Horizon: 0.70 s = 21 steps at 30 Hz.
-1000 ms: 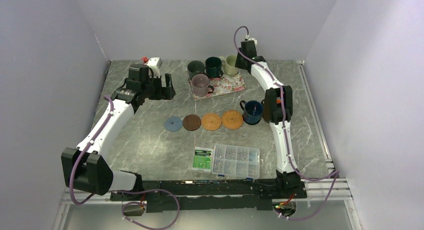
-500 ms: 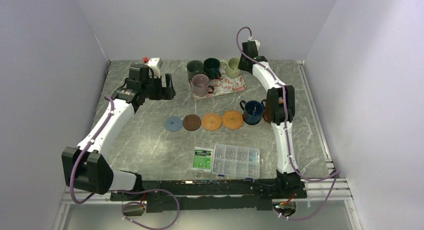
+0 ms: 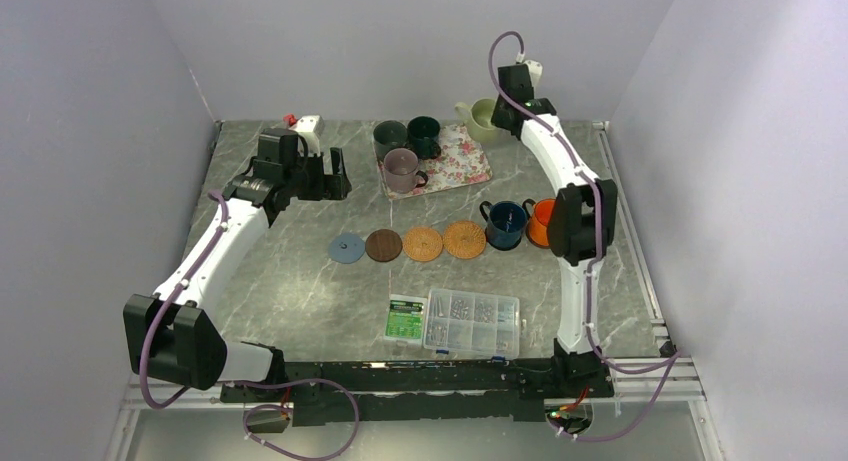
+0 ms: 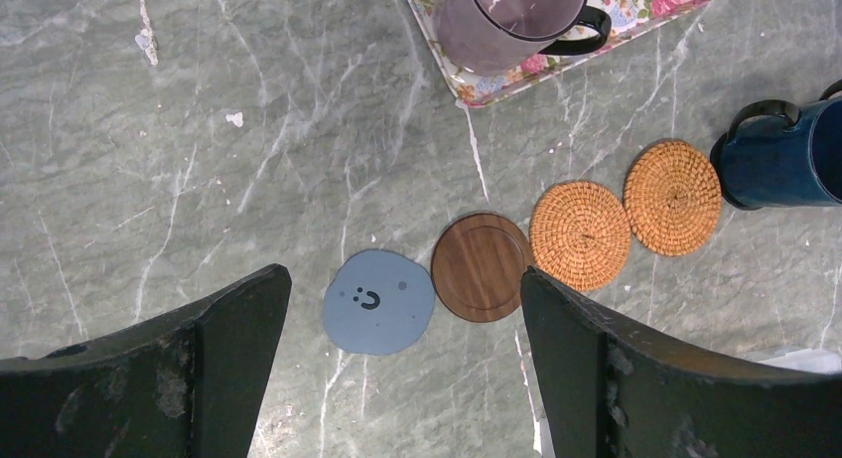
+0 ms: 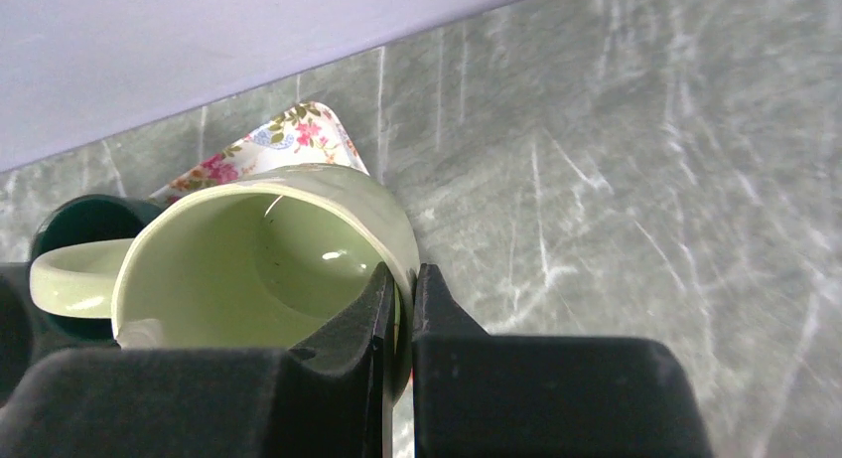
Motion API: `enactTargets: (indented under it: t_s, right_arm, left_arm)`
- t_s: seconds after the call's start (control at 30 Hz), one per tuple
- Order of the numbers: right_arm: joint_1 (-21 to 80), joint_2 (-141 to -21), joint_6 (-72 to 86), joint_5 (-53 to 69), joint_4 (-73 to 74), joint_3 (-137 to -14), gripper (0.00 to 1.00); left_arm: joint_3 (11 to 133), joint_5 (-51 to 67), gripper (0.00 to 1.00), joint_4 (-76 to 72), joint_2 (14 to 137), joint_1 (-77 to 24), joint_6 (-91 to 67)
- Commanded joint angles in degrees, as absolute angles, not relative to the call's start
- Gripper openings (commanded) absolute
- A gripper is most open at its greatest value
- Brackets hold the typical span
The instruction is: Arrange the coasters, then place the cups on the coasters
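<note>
Fingers (image 5: 343,354) of the right gripper (image 5: 397,297) pinch the rim of the pale green-cream handled cup (image 5: 248,269), which is by the far right corner of the flat flowery rectangle tray (image 3: 462,163). The left gripper (image 4: 405,284) hangs left of the tray with its fingers spread wide. In front of the tray sit a light blue round coaster (image 4: 377,304), a dark brown wooden round coaster (image 4: 483,267) and two woven tan round coasters (image 4: 581,234) in a row.
</note>
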<state>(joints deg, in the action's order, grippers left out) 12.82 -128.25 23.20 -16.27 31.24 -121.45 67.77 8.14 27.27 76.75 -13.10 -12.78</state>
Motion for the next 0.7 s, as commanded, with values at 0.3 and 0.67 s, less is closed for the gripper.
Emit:
enactTargets:
  t_s: [0.3, 0.67]
  right_arm:
    - [20.9, -96.0, 36.8, -28.8, 37.7, -100.6, 0.00]
    - [31.5, -80.7, 50.3, -32.0, 40.1, -82.0, 0.00]
  left_arm:
    - [68.4, 7.2, 0.92, 26.0, 74.4, -13.0, -12.9]
    - [68.2, 7.3, 0.92, 25.7, 72.3, -13.1, -13.2]
